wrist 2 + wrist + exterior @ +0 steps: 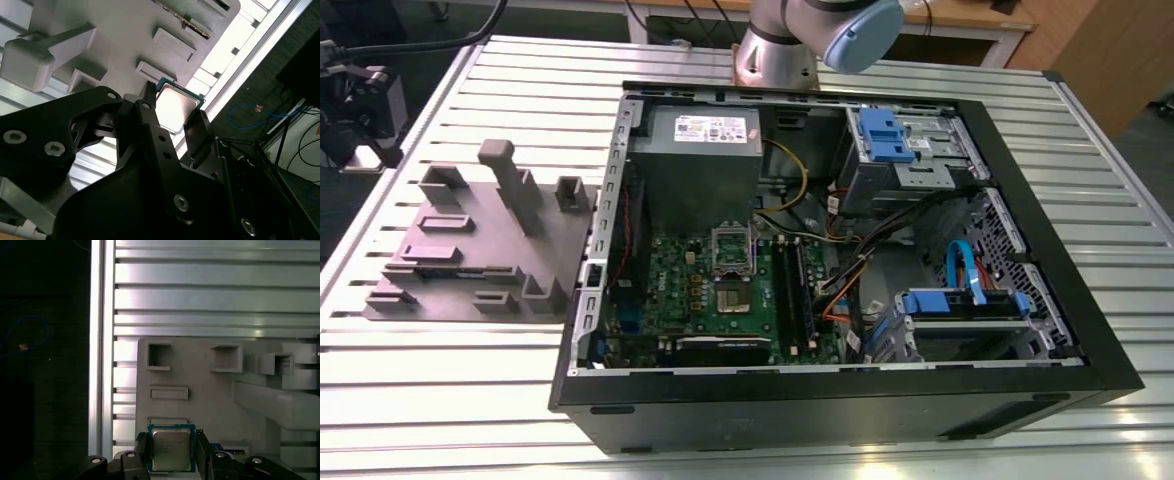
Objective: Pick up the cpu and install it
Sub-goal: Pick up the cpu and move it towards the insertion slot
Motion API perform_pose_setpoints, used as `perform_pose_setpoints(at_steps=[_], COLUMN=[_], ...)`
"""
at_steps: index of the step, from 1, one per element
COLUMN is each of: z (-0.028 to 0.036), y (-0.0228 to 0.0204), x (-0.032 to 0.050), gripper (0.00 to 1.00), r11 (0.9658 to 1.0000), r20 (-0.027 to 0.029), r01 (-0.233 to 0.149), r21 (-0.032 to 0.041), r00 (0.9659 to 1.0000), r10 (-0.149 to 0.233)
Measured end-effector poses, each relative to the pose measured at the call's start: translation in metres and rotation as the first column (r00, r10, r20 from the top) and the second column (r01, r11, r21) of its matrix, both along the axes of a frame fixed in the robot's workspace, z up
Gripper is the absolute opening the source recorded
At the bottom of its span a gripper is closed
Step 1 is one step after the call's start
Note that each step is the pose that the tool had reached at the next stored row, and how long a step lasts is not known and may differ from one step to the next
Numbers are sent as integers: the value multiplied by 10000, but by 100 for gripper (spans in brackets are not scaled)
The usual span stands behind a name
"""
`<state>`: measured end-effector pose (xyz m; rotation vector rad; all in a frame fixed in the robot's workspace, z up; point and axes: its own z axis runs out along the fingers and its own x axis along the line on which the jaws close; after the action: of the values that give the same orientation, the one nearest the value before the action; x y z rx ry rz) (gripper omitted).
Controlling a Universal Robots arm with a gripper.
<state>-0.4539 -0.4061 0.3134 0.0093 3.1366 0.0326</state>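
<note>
I have the gripper [171, 441] closed on the cpu [171, 451]. In both wrist views its two black fingers [141, 450] press against opposite edges of the chip, which sits flat between them with its silvery top showing. In the second wrist view the gripper [175, 114] holds the cpu [176, 105] with one finger [148, 106] on each side and the chip's green rim showing at one corner.

Behind the chip lies the grey block [210, 390], with its square pockets and raised bars, and the chip looks lifted clear of it. The block rests on the slatted metal table [200, 290], whose edge runs close by.

In the exterior view the grey block [467, 250] sits toward the exterior view's left, on the table [454, 400]. The arm's black tool end [354, 100] hangs at the upper left of the frame, beyond the block. The open computer case [841, 385] fills the middle and right of the frame. The green board [680, 290] lies on its floor, well apart from the chip.
</note>
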Motion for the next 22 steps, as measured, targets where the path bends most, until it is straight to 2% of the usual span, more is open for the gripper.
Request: perform_pose_setpoints(at_steps=[15, 22], z=[159, 212], y=[1, 1], x=[0, 0], gripper=[47, 47], r11=[10000, 10000], r20=[2, 3], r01=[8, 12], r21=[1, 1], r00=[10000, 10000], r10=[-8, -12])
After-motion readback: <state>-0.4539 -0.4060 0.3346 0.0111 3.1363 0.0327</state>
